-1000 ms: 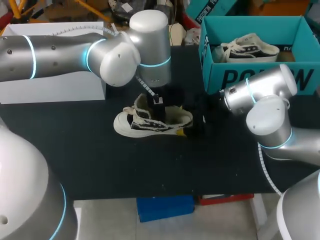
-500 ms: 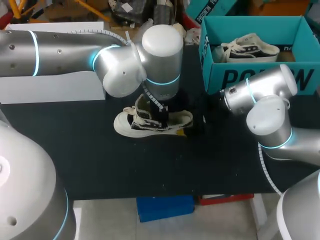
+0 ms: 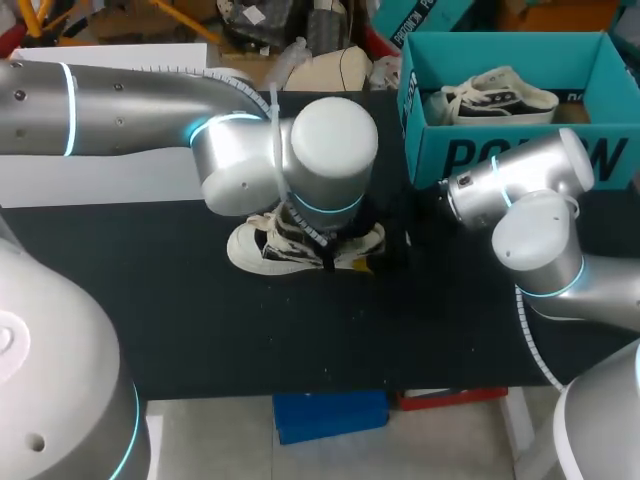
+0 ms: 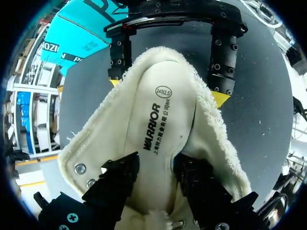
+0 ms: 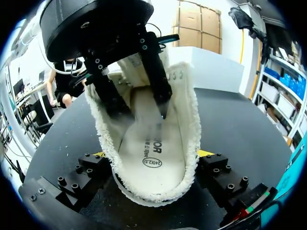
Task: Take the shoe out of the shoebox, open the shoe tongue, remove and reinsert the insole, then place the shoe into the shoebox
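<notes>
Our right gripper [image 5: 153,154] clamps the cream, fleece-lined shoe [image 5: 189,120] at its heel; our left gripper [image 4: 156,165], fingers spread, reaches its print-stamped insole [image 4: 158,120].

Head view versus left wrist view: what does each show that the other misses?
Head view only: a second shoe inside the teal shoebox. Left wrist only: the insole inside the shoe, the left gripper over it, the right gripper clamping the heel. Both: the shoe on the table, the shoebox.

Cream fleece-lined shoe [image 3: 255,248] on tabletop [image 3: 200,320], mouth spread wide, insole [image 4: 158,129] inside; teal shoebox [image 3: 500,150] open, w/ second shoe [image 3: 500,98]
</notes>
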Robot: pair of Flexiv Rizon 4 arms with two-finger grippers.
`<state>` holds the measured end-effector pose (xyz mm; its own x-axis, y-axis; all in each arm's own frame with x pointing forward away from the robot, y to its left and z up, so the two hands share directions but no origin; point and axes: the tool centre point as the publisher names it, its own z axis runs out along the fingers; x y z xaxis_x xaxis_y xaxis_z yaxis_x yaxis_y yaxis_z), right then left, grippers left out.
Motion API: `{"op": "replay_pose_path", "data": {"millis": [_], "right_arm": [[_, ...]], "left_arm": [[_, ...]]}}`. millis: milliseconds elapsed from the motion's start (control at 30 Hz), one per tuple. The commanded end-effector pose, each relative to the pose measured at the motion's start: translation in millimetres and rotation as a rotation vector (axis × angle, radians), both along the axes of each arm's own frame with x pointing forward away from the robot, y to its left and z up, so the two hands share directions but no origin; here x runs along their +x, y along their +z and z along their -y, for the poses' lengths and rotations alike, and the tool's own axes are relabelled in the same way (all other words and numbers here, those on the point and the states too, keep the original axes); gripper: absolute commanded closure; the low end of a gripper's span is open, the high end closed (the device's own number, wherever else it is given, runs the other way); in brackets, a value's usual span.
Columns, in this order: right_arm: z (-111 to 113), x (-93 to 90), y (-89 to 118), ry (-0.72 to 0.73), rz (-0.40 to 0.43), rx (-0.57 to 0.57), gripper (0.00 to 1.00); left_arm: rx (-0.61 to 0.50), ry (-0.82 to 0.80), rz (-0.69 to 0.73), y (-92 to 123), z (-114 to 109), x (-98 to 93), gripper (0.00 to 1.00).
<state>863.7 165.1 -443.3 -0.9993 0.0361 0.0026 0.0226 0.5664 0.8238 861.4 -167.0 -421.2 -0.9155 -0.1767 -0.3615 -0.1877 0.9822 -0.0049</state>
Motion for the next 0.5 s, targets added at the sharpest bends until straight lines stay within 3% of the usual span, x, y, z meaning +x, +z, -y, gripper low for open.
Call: {"op": "replay_pose_path", "data": {"millis": [33, 500], "right_arm": [[-2, -0.9, -8, -0.003, -0.003, -0.003, 1.00], [-2, -0.9, -8, -0.003, -0.003, -0.003, 1.00]], "left_arm": [[0.029, 0.015, 0.174, -68, -9, 27.1, 0.54], [-0.021, 0.069, 0.234, -67, -13, 44.6, 0.59]]}}
